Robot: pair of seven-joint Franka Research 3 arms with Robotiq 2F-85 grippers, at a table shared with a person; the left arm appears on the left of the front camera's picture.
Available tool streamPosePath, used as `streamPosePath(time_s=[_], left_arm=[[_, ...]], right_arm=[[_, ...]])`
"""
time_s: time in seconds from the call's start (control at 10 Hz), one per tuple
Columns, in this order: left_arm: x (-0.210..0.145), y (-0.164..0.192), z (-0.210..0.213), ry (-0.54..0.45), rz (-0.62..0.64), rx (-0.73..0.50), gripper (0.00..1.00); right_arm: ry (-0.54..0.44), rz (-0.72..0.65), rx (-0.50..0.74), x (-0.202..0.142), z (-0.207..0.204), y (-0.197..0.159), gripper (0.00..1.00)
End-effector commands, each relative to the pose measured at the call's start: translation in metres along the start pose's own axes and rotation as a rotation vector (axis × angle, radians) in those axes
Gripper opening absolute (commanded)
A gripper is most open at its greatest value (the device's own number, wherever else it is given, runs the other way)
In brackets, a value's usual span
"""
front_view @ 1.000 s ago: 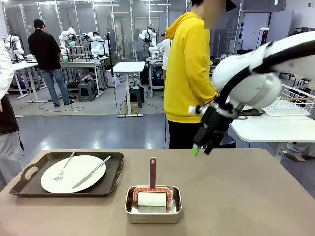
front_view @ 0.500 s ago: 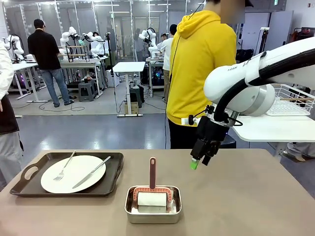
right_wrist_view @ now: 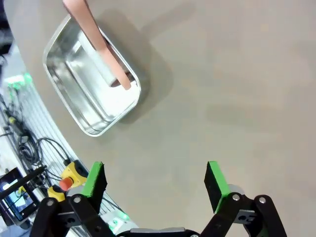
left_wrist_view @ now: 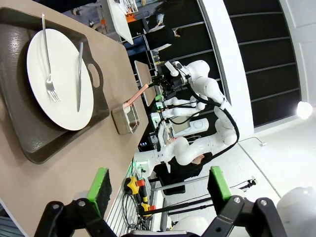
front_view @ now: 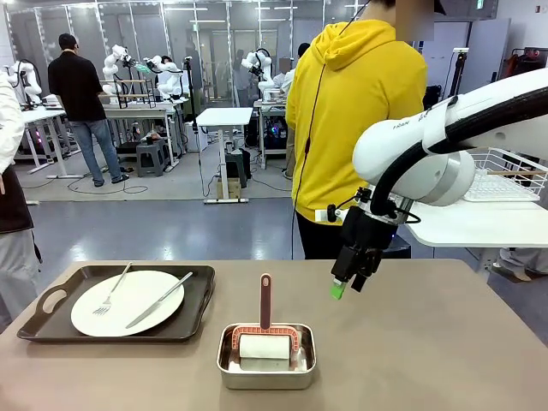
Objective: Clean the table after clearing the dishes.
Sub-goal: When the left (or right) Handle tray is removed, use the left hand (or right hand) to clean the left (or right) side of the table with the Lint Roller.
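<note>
Left on the surface [front_view: 411, 342] lies the tray [front_view: 51, 321] — plate [front_view: 141, 291] on it, fork [front_view: 111, 293] and knife [front_view: 159, 300] on the plate. Mid-front stands the pan [front_view: 267, 373], roller [front_view: 265, 345] inside — right end effector [front_view: 347, 287] above, behind-right.

One tray [front_view: 202, 295], one plate [front_view: 145, 289], one fork [front_view: 114, 289], one knife [front_view: 159, 300], one steel pan [front_view: 265, 373], one roller [front_view: 265, 345].

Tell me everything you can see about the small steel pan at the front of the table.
The steel pan is small, rectangular, round-cornered, with shiny walls that look like stainless steel. It sits flat on the grey-brown table near the robot's edge, right of the dark tray and apart from it. Inside lies a white roller in a reddish frame, its reddish handle rising past the far rim. Nothing else touches it.
</note>
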State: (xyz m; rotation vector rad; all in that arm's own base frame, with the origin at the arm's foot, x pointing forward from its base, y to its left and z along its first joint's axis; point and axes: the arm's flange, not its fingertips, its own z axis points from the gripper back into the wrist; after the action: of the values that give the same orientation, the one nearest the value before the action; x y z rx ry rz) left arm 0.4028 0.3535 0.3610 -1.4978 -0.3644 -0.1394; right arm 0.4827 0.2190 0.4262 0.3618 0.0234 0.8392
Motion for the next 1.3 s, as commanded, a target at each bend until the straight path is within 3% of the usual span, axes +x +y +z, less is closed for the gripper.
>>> streamPosePath(time_s=[0.0,0.3,0.7,1.2], left_arm=[[-0.004,-0.002,0.0,0.002,-0.002,0.007,1.0],[-0.004,-0.002,0.0,0.002,-0.002,0.007,1.0],[-0.004,-0.002,0.0,0.002,-0.002,0.007,1.0],[-0.004,-0.002,0.0,0.002,-0.002,0.007,1.0]], right_arm=[[0.11,0.158,-0.107,0.043,0.0,0.013,1.0],[0.201,0.406,-0.083,0.091,0.005,0.03,1.0],[0.324,0.556,-0.084,0.139,-0.02,0.055,1.0],[0.357,0.69,-0.039,0.175,-0.057,0.092,1.0]])
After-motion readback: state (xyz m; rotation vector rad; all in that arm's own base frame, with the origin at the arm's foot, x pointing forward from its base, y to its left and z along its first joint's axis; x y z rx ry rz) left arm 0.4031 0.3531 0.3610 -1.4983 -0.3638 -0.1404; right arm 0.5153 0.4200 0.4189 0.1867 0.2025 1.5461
